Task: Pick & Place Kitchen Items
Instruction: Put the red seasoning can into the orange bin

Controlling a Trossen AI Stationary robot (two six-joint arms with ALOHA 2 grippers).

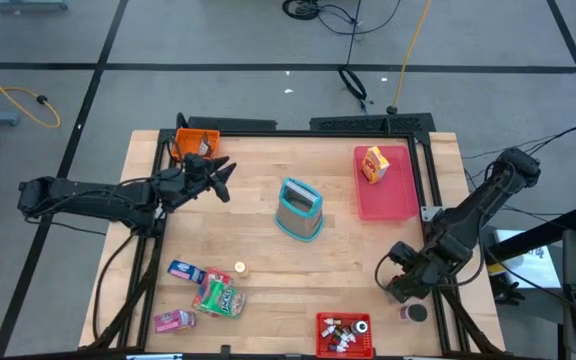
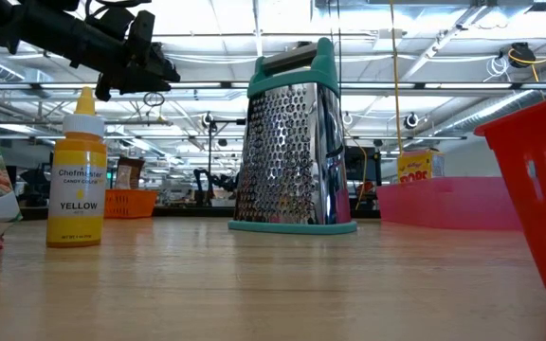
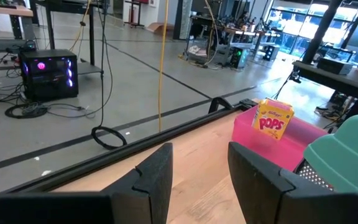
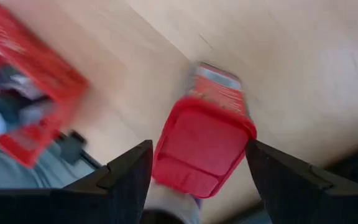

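We see the right gripper (image 1: 400,285) low at the desk's (image 1: 268,240) five o'clock corner, fingers spread either side of the red canister (image 4: 204,146) without clamping it, likely about to grasp it, while the left gripper (image 1: 218,175), fingers apart and empty, waits at ten o'clock.

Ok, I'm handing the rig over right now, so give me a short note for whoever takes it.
Right tool: open over a red-lidded canister at the near right table corner, beside the red bin.
Left tool: empty, part-open, raised near the orange bin.
Done: small bottles in the red bin, Pops box on the pink tray.
Left: packets, yellow bottle, grater on the table.
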